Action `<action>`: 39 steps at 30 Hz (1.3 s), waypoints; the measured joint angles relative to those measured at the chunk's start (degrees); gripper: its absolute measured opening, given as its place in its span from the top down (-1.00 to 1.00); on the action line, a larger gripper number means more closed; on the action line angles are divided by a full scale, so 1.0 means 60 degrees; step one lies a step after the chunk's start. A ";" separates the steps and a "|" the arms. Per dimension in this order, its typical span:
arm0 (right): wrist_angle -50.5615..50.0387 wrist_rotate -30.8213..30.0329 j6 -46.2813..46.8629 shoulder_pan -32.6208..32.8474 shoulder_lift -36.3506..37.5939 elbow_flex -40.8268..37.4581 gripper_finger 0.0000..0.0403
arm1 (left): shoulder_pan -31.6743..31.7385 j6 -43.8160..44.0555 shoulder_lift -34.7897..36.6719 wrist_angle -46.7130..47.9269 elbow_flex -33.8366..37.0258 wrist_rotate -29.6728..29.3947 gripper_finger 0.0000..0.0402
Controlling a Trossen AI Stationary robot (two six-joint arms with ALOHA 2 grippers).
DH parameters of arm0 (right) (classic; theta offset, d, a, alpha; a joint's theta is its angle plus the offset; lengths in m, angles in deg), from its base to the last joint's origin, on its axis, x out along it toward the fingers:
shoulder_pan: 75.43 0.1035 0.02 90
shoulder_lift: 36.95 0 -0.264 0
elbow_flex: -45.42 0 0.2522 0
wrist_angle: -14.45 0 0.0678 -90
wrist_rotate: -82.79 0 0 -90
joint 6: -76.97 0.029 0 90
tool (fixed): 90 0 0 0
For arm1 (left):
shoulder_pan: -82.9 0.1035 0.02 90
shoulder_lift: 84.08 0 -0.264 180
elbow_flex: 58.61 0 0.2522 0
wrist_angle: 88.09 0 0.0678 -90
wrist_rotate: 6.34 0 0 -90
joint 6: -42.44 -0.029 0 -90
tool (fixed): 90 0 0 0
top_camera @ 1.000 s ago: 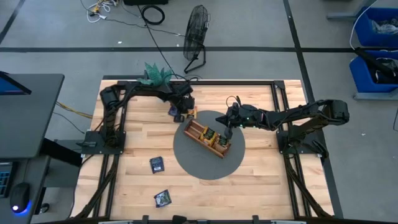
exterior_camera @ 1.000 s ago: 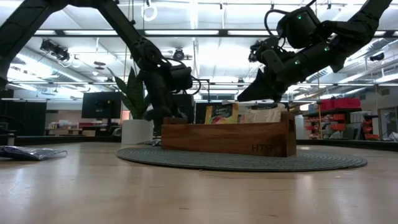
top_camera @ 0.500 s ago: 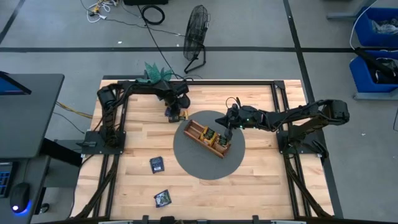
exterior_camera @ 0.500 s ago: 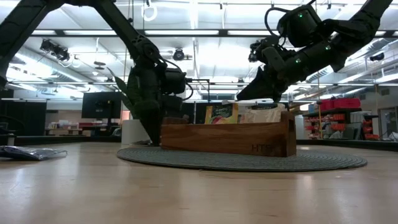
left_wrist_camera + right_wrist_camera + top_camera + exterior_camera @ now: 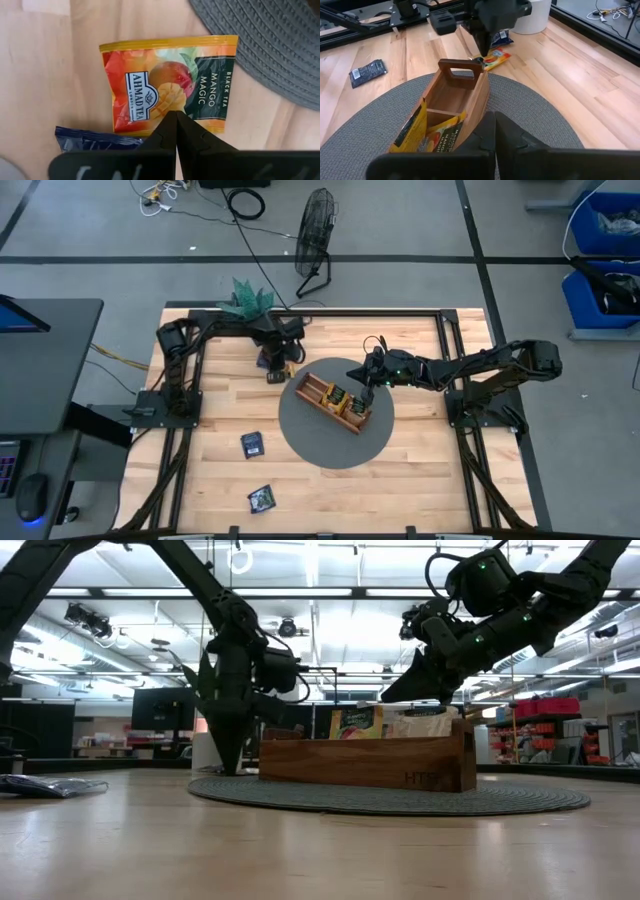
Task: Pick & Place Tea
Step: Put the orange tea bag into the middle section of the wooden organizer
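An orange-yellow mango tea sachet (image 5: 167, 82) lies flat on the wood table beside the grey round mat (image 5: 320, 445). A dark blue sachet (image 5: 95, 142) lies next to it. My left gripper (image 5: 175, 116) is shut and points down at the orange sachet (image 5: 277, 377), left of the wooden divided tray (image 5: 335, 400). The tray holds several upright sachets (image 5: 427, 135). My right gripper (image 5: 495, 117) is shut and empty, hovering above the tray's right part (image 5: 420, 722). My left gripper presses its shut fingertips (image 5: 175, 120) down on the orange sachet's long edge (image 5: 165, 111) nearest the blue sachet. The fingers come from above, pointing down. The sachet lies flat on the table, just off the mat.
Two dark sachets (image 5: 252, 445) (image 5: 262, 498) lie on the near left of the table. A potted plant (image 5: 250, 298) stands at the far edge behind my left gripper. The black frame rails run along the table's left, right and far sides.
My left gripper has gone toward the table's left edge, away from the tray's end, staying low and shut. The orange sachet has slid along the table with it, off toward the left of the mat. My right gripper has kept still.
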 joint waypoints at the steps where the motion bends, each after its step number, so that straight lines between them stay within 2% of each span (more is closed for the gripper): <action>1: 0.0000 0.0000 0.0000 0.0004 0.0000 0.0000 1.00 | -0.0175 0.0019 0.0009 0.0000 0.0000 -0.0315 0.99; 4: 0.0000 0.0000 -0.0004 0.0004 0.0000 0.0000 1.00 | -0.0654 0.0143 0.0012 0.0012 0.0000 -0.1183 0.99; 6: 0.0000 0.0000 0.0011 0.0029 0.0000 0.0000 1.00 | -0.0869 0.0254 0.0012 0.0044 0.0000 -0.1350 0.99; 13: 0.0000 0.0000 -0.0007 0.0225 0.0000 0.0000 1.00 | -0.1073 0.0506 0.0012 0.0475 -0.0001 -0.1034 0.99; 17: 0.0004 -0.0043 -0.0011 0.0342 0.0000 0.0000 1.00 | -0.1152 0.1114 0.0001 0.1160 0.0012 -0.0803 0.99; 21: -0.0002 -0.0494 0.0023 0.0502 0.0000 0.0000 1.00 | -0.1511 0.1395 0.0073 0.1259 0.0053 -0.0955 0.99; 27: 0.0000 -0.0503 0.0018 0.0608 0.0000 0.0000 1.00 | -0.2107 0.1637 0.0263 0.1341 0.0069 -0.1036 0.99; 32: 0.0047 -0.0499 0.0115 0.0617 -0.0004 0.0000 1.00 | -0.2402 0.2125 0.0723 0.1271 0.0117 -0.1870 0.99; 39: 0.0109 -0.0510 0.0152 0.0829 -0.0004 0.0000 1.00 | -0.2907 0.2738 0.2001 0.1139 0.0418 -0.2669 0.99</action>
